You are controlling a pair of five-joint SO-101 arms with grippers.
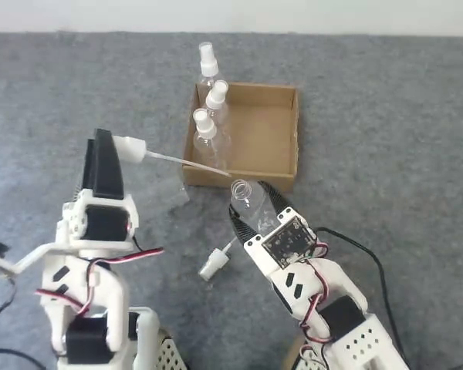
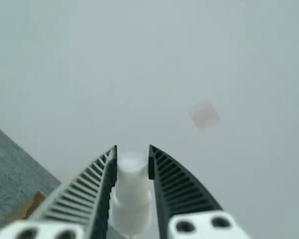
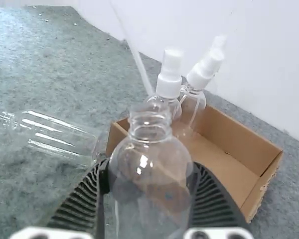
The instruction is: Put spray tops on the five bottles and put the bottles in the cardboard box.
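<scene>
Both closed — left fingers (image 2: 89,194) pinch spray top (image 2: 131,196), right fingers (image 3: 82,199) grip uncapped bottle (image 3: 149,159) near cardboard box (image 3: 239,142).

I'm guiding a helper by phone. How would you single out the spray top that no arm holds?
Find the cardboard box at the far middle of the grey mat. A little nearer than its front wall, a white spray top lies on its side on the mat. Unlike the others, it sits on no bottle and nothing grips it.

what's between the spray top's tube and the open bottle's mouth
Nothing visible. The spray top has its tube tip just short of the open bottle mouth, with bare air between them, by the cardboard box near wall.
</scene>
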